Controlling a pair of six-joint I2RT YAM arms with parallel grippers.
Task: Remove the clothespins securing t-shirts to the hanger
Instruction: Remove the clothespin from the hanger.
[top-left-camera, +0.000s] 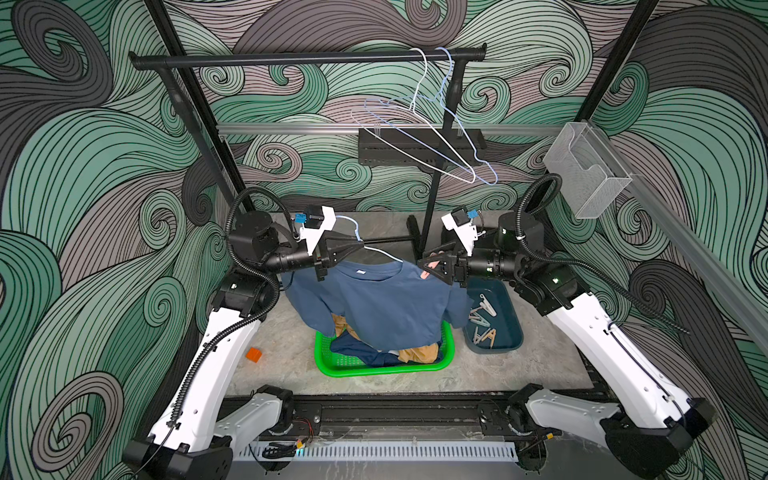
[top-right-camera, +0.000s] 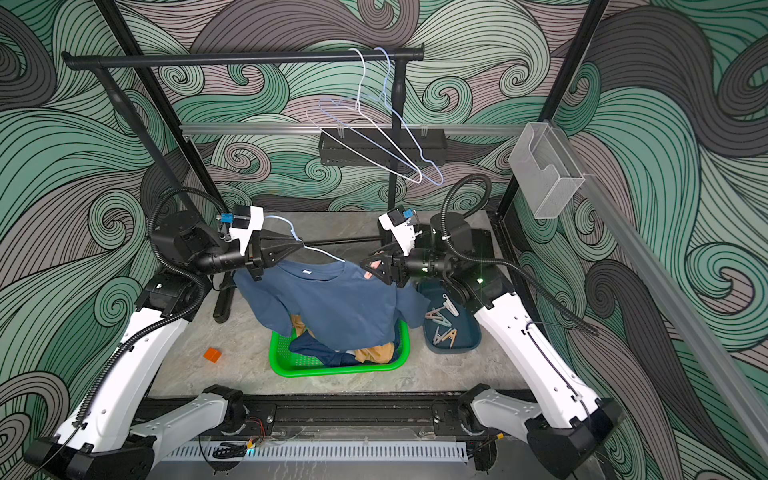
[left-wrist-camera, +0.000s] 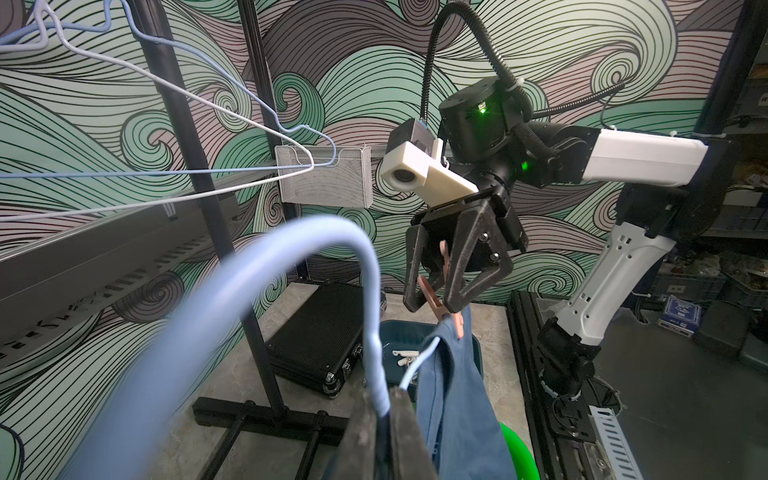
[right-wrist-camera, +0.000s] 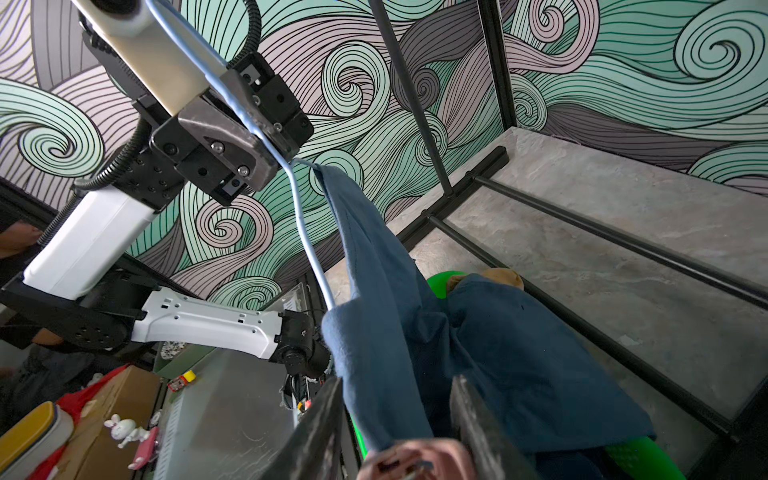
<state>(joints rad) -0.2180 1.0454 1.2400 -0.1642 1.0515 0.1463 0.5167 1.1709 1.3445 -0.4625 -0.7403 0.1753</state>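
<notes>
aloft, left gripper tight on hanger; right gripper astride clothespin at t-shirt edge, grip unclear

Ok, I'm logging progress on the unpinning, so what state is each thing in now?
left gripper: shut on the blue hanger.
blue hanger: held up, off the rail.
blue t-shirt: on the hanger, hem over the green basket.
pink clothespin: clipped on that shirt's shoulder.
right gripper: jaws apart, straddling the pink clothespin.
navy shirt and mustard shirt: crumpled in the basket.
loose clothespins: lying in the teal bin.
bare hangers: hooked on the rail.
</notes>
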